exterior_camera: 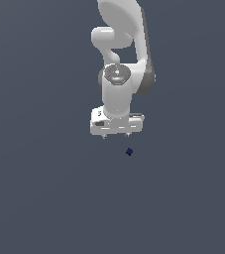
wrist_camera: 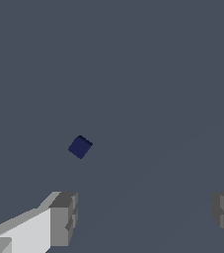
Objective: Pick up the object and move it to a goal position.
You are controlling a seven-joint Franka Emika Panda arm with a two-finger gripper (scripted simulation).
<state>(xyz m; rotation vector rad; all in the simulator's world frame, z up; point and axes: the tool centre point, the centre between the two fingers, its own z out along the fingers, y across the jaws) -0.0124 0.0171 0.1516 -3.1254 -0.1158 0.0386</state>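
A plain grey-blue floor [exterior_camera: 39,198] carries one tiny navy cube [exterior_camera: 129,152].

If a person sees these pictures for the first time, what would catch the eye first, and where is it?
First the white Panda arm, which hangs from the top middle of the exterior view with its gripper open and empty. Next the tiny dark navy blue cube, alone on the plain grey floor, just below the gripper and slightly toward the exterior view's right. In the wrist view the cube lies beyond the spread fingertips, not between them.
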